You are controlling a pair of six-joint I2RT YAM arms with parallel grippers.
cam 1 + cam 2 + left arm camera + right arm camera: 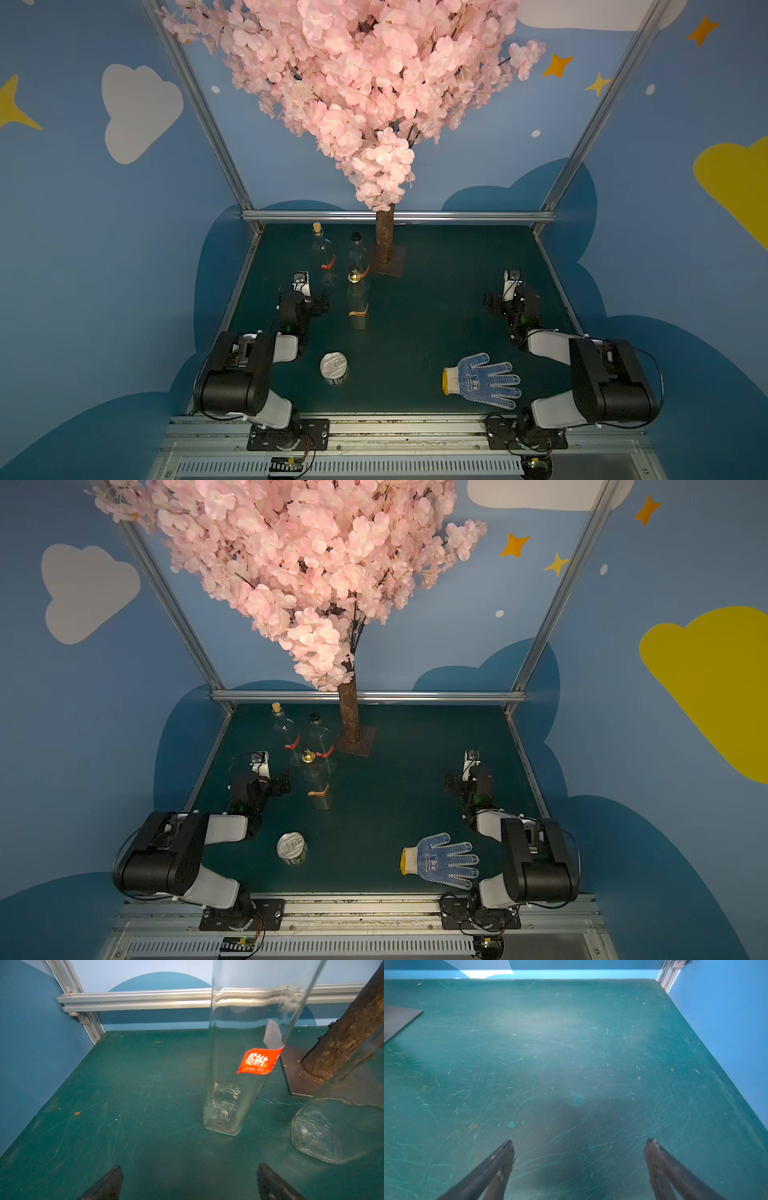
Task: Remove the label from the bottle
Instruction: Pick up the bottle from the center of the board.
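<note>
Left pincer (190,1166) and right pincer (579,1140): jaws apart, nothing held.
Upright glass bottle (239,1043) stands on green worktop (124,1105) ahead of left pincer; red label (258,1061) low on it.

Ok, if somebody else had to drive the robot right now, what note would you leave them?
Left hand: open, empty, low over the green mat, facing a glass bottle with a red label.
Right hand: open, empty, over bare mat, away from the bottles.
By the tree trunk stand the cork-topped bottle, black-capped bottle and gold-capped bottle, each labelled.
Done: no label is off.
Left: steady a bottle, peel its label.
</note>
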